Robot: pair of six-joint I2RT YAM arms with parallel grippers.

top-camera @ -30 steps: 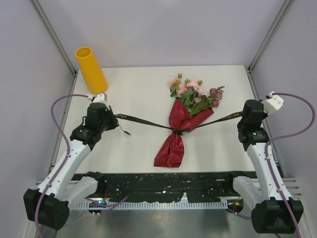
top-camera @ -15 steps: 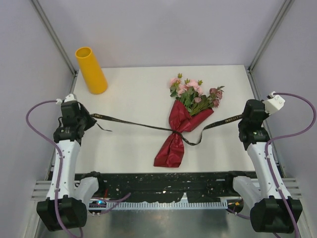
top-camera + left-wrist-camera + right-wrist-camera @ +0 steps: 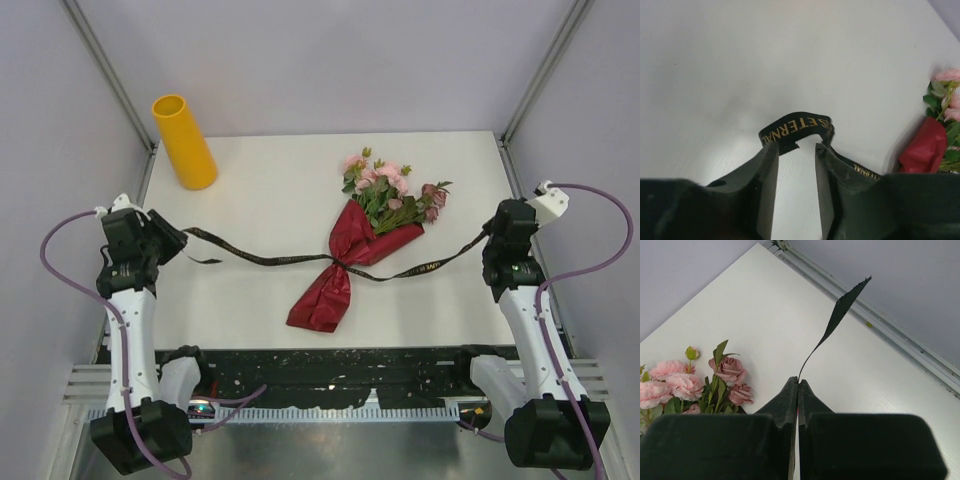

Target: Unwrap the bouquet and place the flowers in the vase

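At the left edge of the worktop point(image 3: 270, 190) the left gripper point(image 3: 796, 150) stands with its jaws narrowly parted, a clear gap between them; the black ribbon point(image 3: 795, 127) curls across the fingertips and down the outside of one finger, clamped by neither, and its gold capitals read "ETERNAL", with "NAL" showing again lower down; at the right edge the right gripper point(image 3: 798, 382) is pinched tight on the ribbon's other end, whose cut tip sticks up free above the fingers; a metal rail point(image 3: 890, 340) borders the worktop behind it; from each side the ribbon sags slackly inward along the surface to a knot at the waist of the bouquet point(image 3: 345, 262); more gold lettering shows on the right-hand stretch, too small to read; the bouquet lies on its side a little right of the worktop's middle, its dark red wrapping paper point(image 3: 325, 290) flaring toward the near edge, and the flowers point(image 3: 385, 190), pink roses and mauve blooms among green leaves, fanning toward the far edge; nothing lies between it and the vase point(image 3: 184, 142), a plain yellow-orange cylinder upright at the far left corner, well apart from everything else.
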